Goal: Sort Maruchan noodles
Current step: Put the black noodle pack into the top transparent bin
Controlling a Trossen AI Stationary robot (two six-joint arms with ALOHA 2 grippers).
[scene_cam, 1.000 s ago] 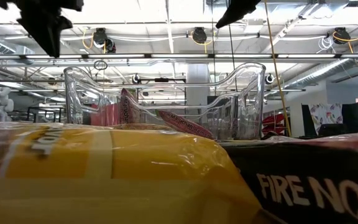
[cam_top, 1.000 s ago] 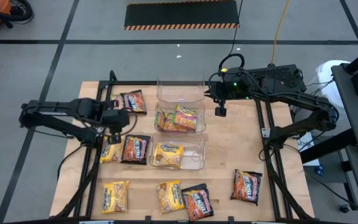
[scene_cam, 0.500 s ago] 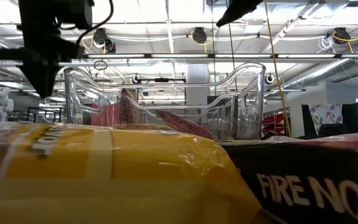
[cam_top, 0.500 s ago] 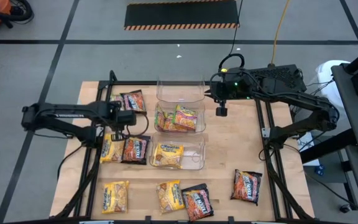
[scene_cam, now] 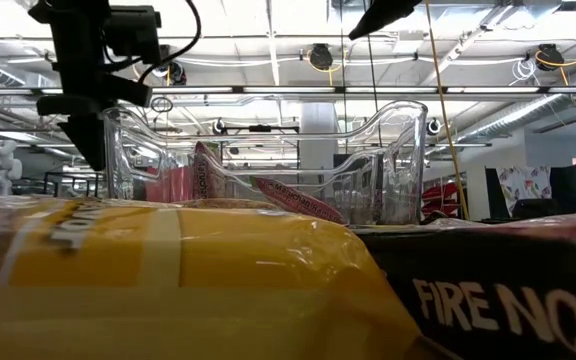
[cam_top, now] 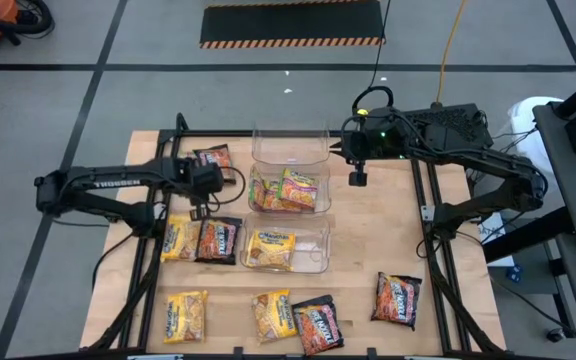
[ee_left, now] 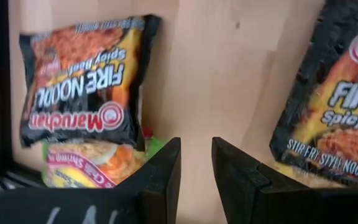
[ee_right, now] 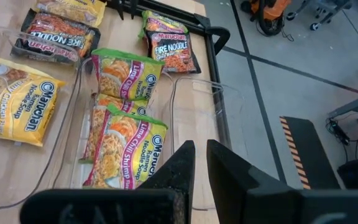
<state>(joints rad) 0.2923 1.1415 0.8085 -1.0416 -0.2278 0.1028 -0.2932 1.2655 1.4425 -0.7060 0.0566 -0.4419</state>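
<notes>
Wooden boards under me carry the whole job, fenced by a black frame [cam_top: 420, 215] along both sides. The Maruchan noodles lie spread over this table [cam_top: 378, 240]: lime chili shrimp packets [cam_top: 288, 188] already stacked in the middle bin [cam_top: 289, 190], one yellow chicken packet [cam_top: 271, 249] in the near bin [cam_top: 313, 250], and the far bin [cam_top: 290, 145] holding nothing I can see, which I take as kept for the dark kind. My left gripper [cam_top: 199, 205] hangs with its fingers parted and nothing between them, between the far Fire Noodle packet [ee_left: 79, 78] and another one [cam_top: 219, 240] nearer me. I judge the far one my next pick; it lies close to the frame rail with a green packet [ee_left: 92, 165] tucked beside it, so room there is tight. My right gripper [cam_top: 356, 179] waits empty beside the middle bin, fingers nearly together. More packets [cam_top: 293, 317] sit along the near edge with bare wood around them.
</notes>
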